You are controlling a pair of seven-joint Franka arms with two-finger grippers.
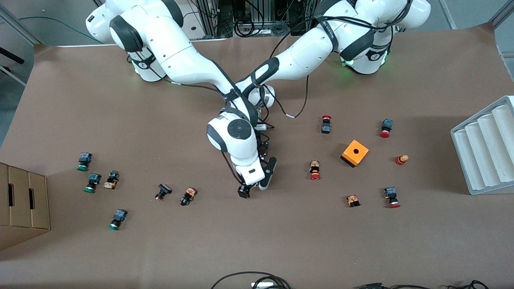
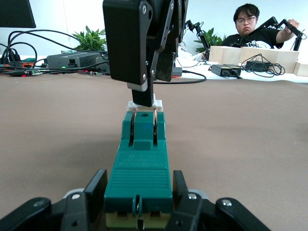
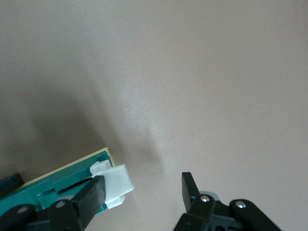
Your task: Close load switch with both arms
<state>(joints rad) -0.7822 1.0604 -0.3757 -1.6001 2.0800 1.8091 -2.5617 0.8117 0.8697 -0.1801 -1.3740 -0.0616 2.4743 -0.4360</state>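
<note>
Both arms meet over the middle of the brown table (image 1: 257,249). The left gripper (image 2: 138,192) clamps the green body of the load switch (image 2: 139,163) between its fingers (image 2: 94,190), holding it level just above the table top. The right gripper (image 3: 144,190) comes at the switch's other end: one of its fingers (image 3: 91,195) touches the white lever piece (image 3: 113,185), while the other finger stands apart from it with bare table showing between, so the jaws are not clamped around anything. In the front view the right arm's wrist covers the switch and most of the left gripper.

Toward the left arm's end of the table lie an orange box with a hole (image 1: 355,153), several red-capped buttons (image 1: 315,170) and a grey ridged tray (image 1: 488,144). Toward the right arm's end lie green-capped buttons (image 1: 83,161) and a cardboard box (image 1: 22,204). All stand well apart from the grippers.
</note>
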